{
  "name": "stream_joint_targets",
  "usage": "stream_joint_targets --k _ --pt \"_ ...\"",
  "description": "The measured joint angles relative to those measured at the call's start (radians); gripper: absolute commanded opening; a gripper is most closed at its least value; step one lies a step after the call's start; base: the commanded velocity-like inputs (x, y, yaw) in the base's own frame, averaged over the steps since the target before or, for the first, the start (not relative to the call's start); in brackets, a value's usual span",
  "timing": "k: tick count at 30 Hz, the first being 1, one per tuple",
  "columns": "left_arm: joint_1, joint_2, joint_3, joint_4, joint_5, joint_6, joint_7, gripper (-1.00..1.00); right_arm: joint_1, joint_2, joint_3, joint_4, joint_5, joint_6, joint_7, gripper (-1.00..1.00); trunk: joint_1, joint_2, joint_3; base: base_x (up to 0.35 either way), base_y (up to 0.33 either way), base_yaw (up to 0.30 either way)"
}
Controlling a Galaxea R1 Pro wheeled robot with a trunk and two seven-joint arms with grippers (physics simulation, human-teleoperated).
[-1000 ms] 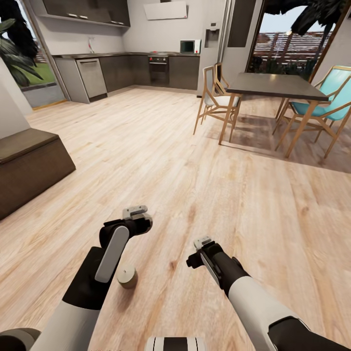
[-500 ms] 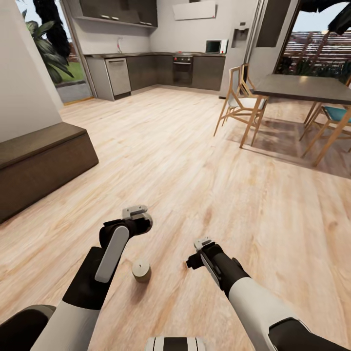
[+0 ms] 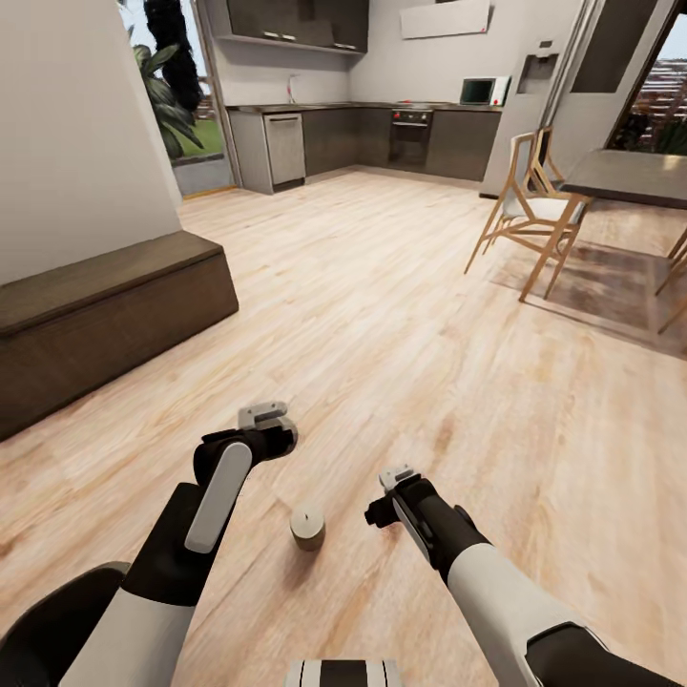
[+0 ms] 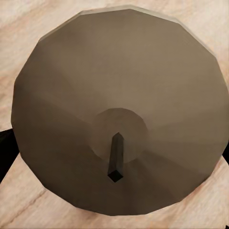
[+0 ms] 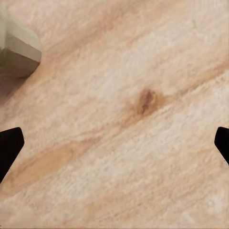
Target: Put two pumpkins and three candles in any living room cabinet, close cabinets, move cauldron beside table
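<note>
Both arms reach forward and low over the pale wood-plank floor (image 3: 401, 315), elbows bent, wrists angled down. Left gripper (image 3: 265, 416) sits at about 11 o'clock from the candle (image 3: 307, 527); its jaws are spread around a second candle that it holds; in the left wrist view that candle's (image 4: 119, 114) round top crowds the fingers to the edges. Right gripper (image 3: 393, 480) lies at about 2 o'clock from the candle; in the right wrist view its dark fingertips (image 5: 9, 148) stand far apart, holding nothing, above bare plank. Candle stands upright on the floor between the two arms: short stout cylinder, dull beige, faceted rim, dark wick nub at centre. Farther off at 10 o'clock, a long low dark-brown cabinet (image 3: 114, 315) against a white wall, its left end cut off. At 2 o'clock, a light wooden chair (image 3: 527, 218) beside a dark-topped table (image 3: 630, 176), partly cropped.
</note>
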Motion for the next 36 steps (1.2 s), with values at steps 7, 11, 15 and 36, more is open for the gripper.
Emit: stream_joint_targets --k 7,11,15,36 --pt "0.000 -0.003 -0.003 -0.001 0.000 0.000 0.000 -1.00 0.000 0.000 0.000 0.000 0.000 0.000 0.000 1.00 0.000 0.000 0.000 0.061 -0.008 0.291" --pt "0.000 -0.002 -0.002 -0.001 -0.001 -0.002 -0.001 -1.00 0.000 0.000 0.000 0.000 0.000 0.000 0.000 1.00 0.000 0.000 0.000 0.077 -0.234 0.291" --pt "0.000 -0.001 0.000 -0.001 -0.001 -0.002 -0.002 -1.00 0.000 0.000 0.000 0.000 0.000 0.000 -0.001 1.00 0.000 0.000 0.000 0.139 -0.293 0.291" --pt "0.000 -0.001 0.000 -0.001 0.000 -0.002 -0.002 -1.00 0.001 0.003 0.000 -0.002 0.000 0.003 -0.003 1.00 0.000 0.000 0.000 0.060 -0.120 0.292"
